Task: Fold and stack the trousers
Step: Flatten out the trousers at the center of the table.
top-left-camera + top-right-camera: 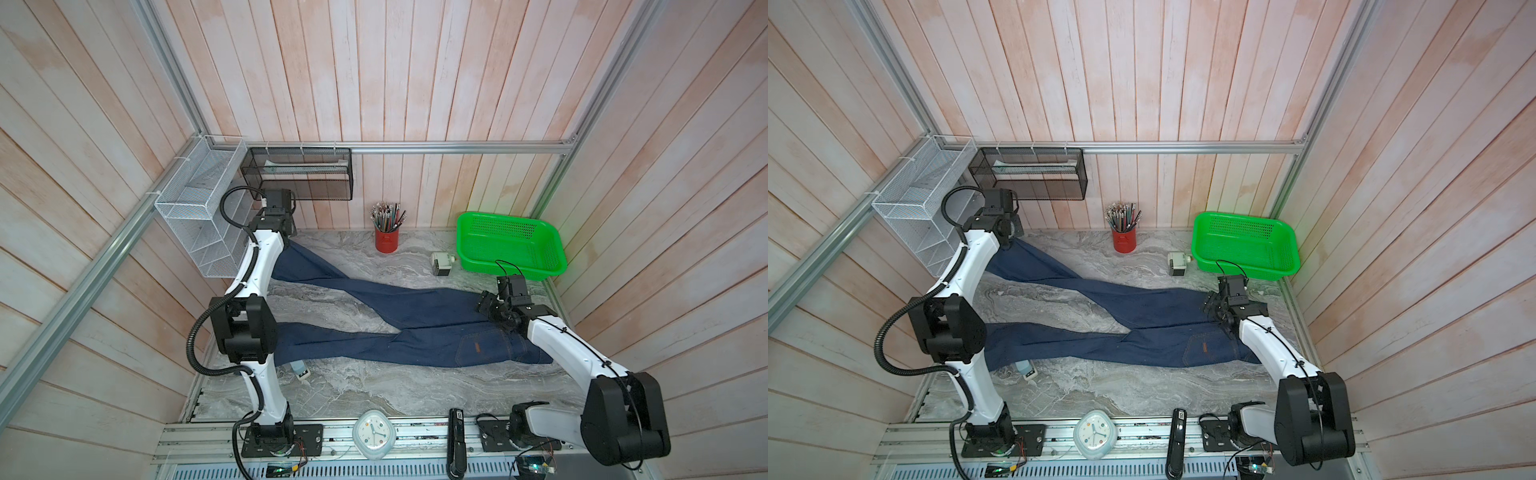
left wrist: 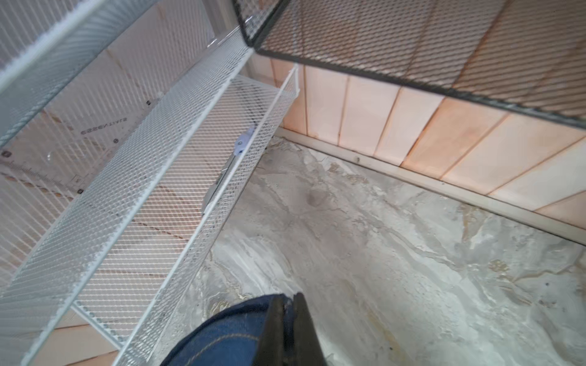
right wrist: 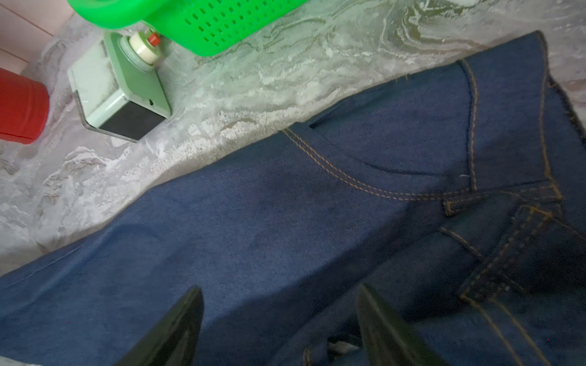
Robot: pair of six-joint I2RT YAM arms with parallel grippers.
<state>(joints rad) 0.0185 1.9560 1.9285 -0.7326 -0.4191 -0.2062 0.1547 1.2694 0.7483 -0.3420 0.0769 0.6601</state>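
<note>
Navy trousers [image 1: 415, 320] lay unfolded across the bench [image 1: 374, 390], waist by its right edge, legs splayed leftward.
The left gripper [image 2: 289, 299] clamped one leg's hem at the far left corner; the right gripper [image 3: 279, 286] hung over the waist, fingers apart. No fold appeared made; all folding and stacking remained.

The trousers [image 1: 415, 309] lie across the table [image 1: 374, 388], the basket [image 1: 505, 228] behind them.
</note>
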